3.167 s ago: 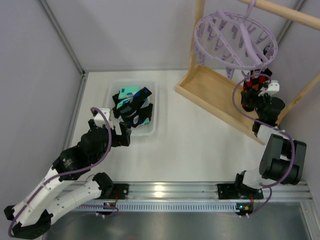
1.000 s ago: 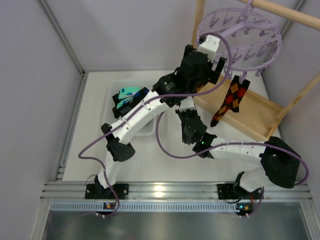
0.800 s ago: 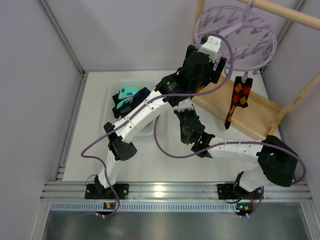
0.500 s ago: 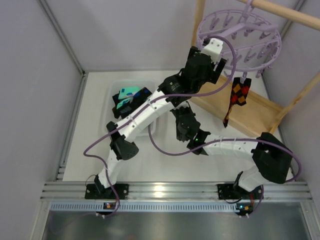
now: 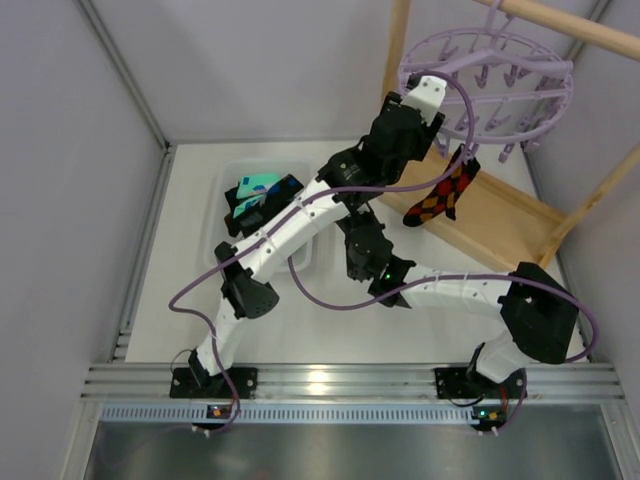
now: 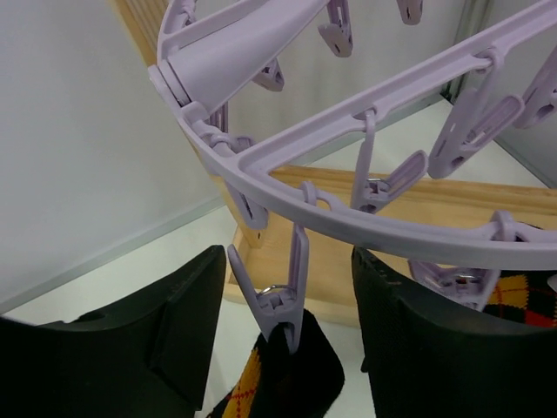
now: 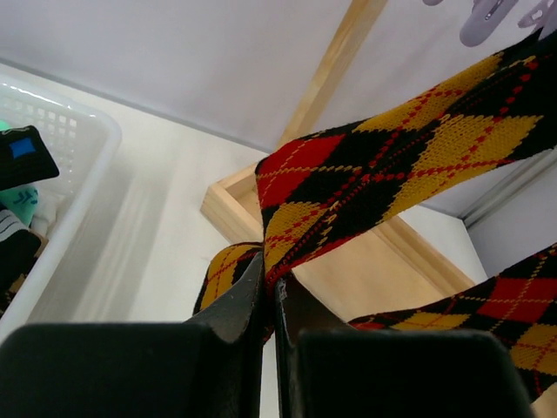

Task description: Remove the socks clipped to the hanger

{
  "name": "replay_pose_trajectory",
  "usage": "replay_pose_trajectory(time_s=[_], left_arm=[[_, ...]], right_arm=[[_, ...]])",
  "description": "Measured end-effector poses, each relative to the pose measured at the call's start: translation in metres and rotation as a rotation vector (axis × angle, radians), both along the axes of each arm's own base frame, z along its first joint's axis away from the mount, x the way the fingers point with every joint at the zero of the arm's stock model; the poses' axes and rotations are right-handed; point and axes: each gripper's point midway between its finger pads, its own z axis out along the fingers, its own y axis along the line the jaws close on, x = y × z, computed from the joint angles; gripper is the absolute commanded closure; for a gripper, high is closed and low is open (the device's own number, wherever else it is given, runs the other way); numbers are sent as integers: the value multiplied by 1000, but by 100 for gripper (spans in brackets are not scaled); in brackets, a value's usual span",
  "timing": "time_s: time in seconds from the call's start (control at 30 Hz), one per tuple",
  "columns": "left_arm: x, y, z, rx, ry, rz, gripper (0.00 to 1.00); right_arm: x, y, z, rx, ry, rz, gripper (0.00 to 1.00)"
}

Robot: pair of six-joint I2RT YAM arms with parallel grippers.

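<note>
Right wrist view: right gripper (image 7: 270,280) pinches the knitted diamond-patterned sock (image 7: 374,183).

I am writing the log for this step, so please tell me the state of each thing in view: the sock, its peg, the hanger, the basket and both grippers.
Argyle sock: clipped at one end, pulled out sideways.
Peg: closed on the sock.
Lavender hanger: hung on the wooden bar.
Left gripper: jaws open, one on each side of the peg.
Right gripper: jaws shut on the sock.
White basket: holds other socks.
</note>
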Motion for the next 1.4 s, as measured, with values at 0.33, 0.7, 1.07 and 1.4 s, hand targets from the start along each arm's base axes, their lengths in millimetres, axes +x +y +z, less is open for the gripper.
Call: replay_pose_trajectory(time_s=[0.33,0.7,1.07,1.4], left_arm=[[16,9,-5,2,5,13,64],[15,2,-1,-19,-5,-19,68],[-4,39,-31,15,94,59,2],[-81,180,3,-142,84,273,2]], right_arm=[[-7,9,-2,-17,5,28,100],[-20,7,-21,-31,30,66,100],[-49,-52,-59,219,196,259,100],[-44,-52,-67,354,309,438,100]])
